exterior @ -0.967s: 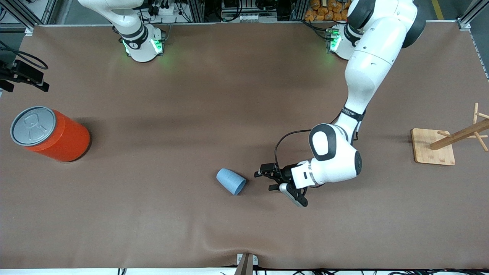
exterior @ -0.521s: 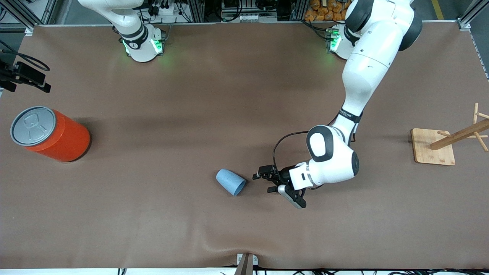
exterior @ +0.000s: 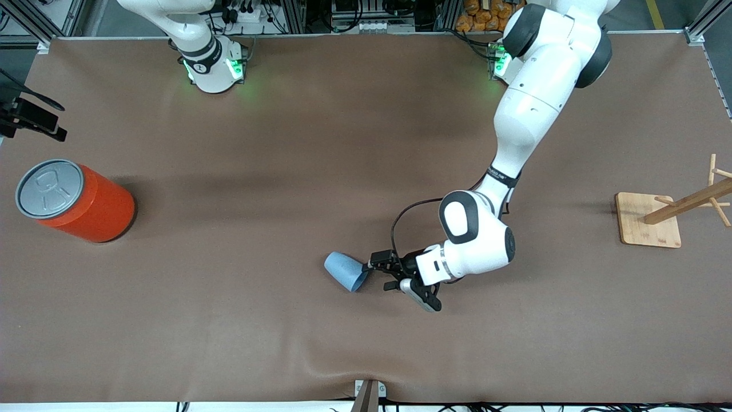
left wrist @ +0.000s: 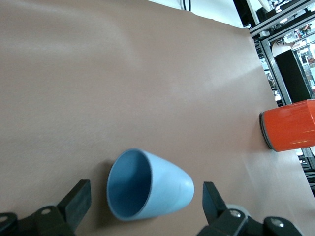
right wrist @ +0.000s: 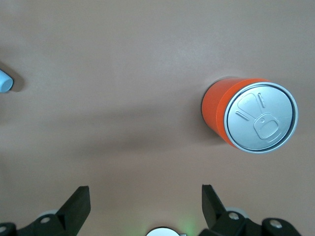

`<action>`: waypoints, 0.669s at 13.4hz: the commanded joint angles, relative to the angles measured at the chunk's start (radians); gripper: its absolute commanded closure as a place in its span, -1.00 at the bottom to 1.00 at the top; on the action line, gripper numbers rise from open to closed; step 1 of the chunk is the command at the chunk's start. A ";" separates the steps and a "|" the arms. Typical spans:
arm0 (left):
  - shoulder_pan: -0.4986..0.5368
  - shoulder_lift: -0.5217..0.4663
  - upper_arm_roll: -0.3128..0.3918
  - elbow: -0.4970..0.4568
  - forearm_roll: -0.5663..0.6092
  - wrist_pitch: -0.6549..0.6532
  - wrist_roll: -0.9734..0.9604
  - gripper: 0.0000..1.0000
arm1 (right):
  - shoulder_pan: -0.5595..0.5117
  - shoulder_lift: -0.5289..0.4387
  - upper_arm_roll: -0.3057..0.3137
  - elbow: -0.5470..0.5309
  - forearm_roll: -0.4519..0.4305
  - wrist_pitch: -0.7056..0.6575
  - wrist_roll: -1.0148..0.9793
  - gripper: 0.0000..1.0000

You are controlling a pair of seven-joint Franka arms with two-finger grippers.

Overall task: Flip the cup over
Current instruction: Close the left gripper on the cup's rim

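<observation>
The light-blue cup (exterior: 345,271) lies on its side on the brown table, about midway between the arms' ends, with its mouth turned to the left gripper (exterior: 382,275). That gripper is open and low at the cup's mouth. In the left wrist view the cup (left wrist: 167,189) sits between the two black fingertips (left wrist: 81,194), with a gap on each side. The right gripper (right wrist: 143,195) is open and holds nothing, high over the right arm's end of the table. From there only an edge of the cup (right wrist: 4,80) shows.
A large orange can (exterior: 86,203) with a grey pull-tab lid stands at the right arm's end of the table. A wooden rack on a square base (exterior: 649,220) stands at the left arm's end. A fold in the table cover rises near the front edge (exterior: 320,360).
The left gripper has moved toward the cup, and its open fingers now reach the cup's mouth. The cup and the can have stayed in place.
</observation>
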 commanded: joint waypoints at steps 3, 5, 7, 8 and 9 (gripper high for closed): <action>-0.042 0.063 -0.001 0.071 -0.052 0.048 0.009 -1.00 | 0.006 -0.011 0.016 -0.006 0.005 0.005 0.016 -1.00; -0.046 0.075 -0.003 0.078 -0.054 0.051 0.009 -1.00 | 0.009 -0.011 0.016 -0.008 0.003 0.000 0.016 -1.00; -0.066 0.083 -0.003 0.081 -0.054 0.091 0.008 -1.00 | 0.009 -0.011 0.016 -0.008 0.003 -0.003 0.016 -1.00; -0.074 0.086 -0.003 0.089 -0.054 0.092 0.006 -1.00 | 0.009 -0.011 0.016 -0.008 0.003 -0.004 0.016 -1.00; -0.076 0.085 -0.003 0.089 -0.054 0.093 0.005 -1.00 | 0.008 -0.011 0.015 -0.008 0.003 -0.004 0.015 -1.00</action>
